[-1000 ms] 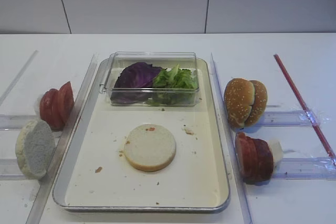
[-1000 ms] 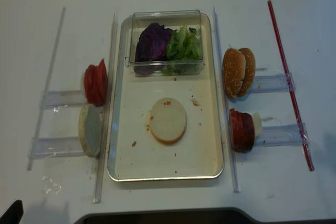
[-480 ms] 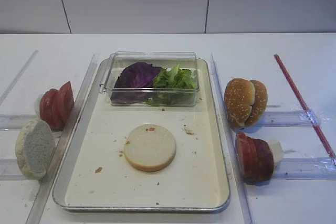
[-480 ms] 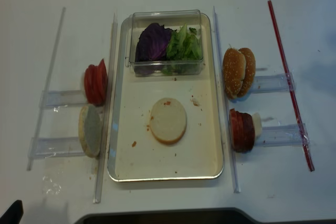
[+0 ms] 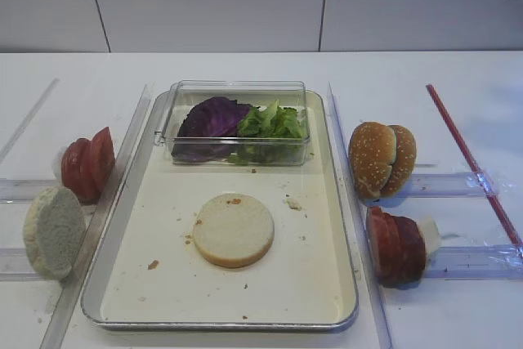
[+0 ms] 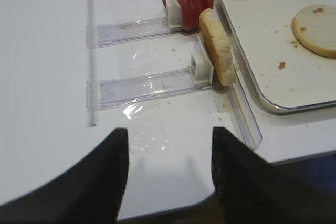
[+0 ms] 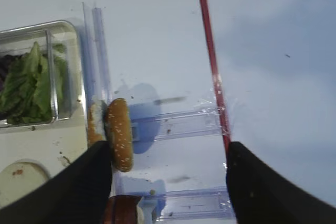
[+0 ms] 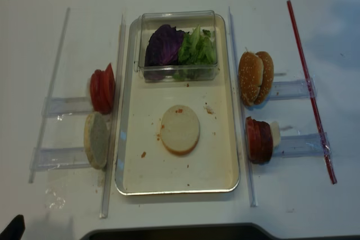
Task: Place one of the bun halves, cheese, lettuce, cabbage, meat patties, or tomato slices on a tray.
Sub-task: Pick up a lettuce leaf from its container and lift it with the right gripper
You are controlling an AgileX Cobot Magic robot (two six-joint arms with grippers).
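Observation:
A pale bun half (image 5: 234, 229) lies flat on the cream floor of the silvery tray (image 5: 346, 226). At the tray's back, a clear box holds purple cabbage (image 5: 212, 118) and green lettuce (image 5: 274, 123). Tomato slices (image 5: 88, 163) and another pale bun half (image 5: 54, 230) stand on edge left of the tray. Sesame bun halves (image 5: 382, 159), meat patties (image 5: 395, 245) and cheese (image 5: 430, 234) stand on its right. My right gripper (image 7: 168, 182) hangs open and empty high over the right racks. My left gripper (image 6: 168, 166) is open and empty above the table's near left edge.
Clear plastic racks (image 5: 445, 183) hold the standing food on both sides. Long clear rails (image 5: 351, 202) run along the tray's sides. A red rod (image 5: 470, 157) lies slanting at the far right. Crumbs dot the tray floor. The table's front edge (image 6: 210, 205) is just below my left gripper.
A dark part of my right arm has come into the top right corner of both overhead views. The food and the tray have not moved.

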